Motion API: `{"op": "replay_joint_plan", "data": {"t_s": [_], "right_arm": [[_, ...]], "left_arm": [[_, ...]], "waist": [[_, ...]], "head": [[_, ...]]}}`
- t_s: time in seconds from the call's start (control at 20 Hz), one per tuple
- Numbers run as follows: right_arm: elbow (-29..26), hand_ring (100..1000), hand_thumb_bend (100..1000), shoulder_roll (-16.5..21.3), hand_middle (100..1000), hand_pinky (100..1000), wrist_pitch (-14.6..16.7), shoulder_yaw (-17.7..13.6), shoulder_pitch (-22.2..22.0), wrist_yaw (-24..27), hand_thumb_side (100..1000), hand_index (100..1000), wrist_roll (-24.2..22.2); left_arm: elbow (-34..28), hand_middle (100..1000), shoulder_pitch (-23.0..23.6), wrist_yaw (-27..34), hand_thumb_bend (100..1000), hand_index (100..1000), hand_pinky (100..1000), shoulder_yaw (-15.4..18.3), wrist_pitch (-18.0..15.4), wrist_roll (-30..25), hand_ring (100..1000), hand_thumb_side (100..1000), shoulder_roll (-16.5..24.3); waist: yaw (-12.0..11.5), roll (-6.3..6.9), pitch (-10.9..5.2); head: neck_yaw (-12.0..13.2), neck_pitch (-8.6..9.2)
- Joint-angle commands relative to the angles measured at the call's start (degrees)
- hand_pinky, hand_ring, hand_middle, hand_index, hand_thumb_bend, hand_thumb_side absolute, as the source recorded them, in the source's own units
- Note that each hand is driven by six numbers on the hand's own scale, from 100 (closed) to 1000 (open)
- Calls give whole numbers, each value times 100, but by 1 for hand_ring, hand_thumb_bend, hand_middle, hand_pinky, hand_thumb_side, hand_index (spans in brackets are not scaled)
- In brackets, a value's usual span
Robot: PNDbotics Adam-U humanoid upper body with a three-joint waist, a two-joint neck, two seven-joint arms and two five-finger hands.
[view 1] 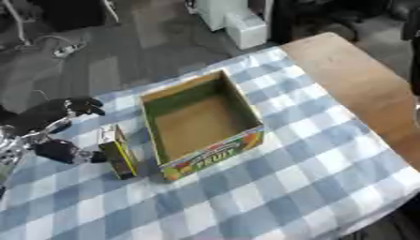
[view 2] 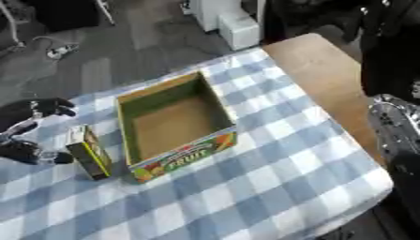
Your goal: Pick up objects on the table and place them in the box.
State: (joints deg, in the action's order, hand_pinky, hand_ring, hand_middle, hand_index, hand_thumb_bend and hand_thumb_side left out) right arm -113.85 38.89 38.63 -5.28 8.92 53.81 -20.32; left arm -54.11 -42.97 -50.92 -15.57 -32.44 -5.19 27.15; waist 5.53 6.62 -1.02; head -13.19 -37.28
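The left hand sits at the left edge of the table, fingers spread and only loosely bent, upper fingers reaching right and the thumb lower down. It's got nothing in it. Just to its right, between the thumb and fingers but apparently not touched, a small yellow-green carton stands upright on the blue-and-white checked cloth. Right next to that is the open cardboard box with "FRUIT" printed on its near side, and the inside looks bare. Far right, the cloth stops and bare wooden table shows. Part of the right arm shows at the right edge of the right eye view; the hand itself is visible too.
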Motion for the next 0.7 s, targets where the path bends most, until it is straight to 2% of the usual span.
{"op": "replay_joint_plan", "data": {"t_s": [0.05, 0.7], "right_arm": [[-74, 337, 100, 190, 366, 400, -43, -34, 110, -19, 1000, 529, -12], [-74, 337, 100, 200, 366, 400, -105, -38, 137, 12, 1000, 530, -48]], "left_arm": [[16, 845, -166, -37, 801, 838, 799, 89, -48, -22, 761, 930, 92], [176, 847, -256, -90, 833, 841, 806, 102, -130, -119, 765, 933, 92]], "waist": [[10, -18, -56], [31, -1, -64]], "head": [[112, 96], [119, 80]]}}
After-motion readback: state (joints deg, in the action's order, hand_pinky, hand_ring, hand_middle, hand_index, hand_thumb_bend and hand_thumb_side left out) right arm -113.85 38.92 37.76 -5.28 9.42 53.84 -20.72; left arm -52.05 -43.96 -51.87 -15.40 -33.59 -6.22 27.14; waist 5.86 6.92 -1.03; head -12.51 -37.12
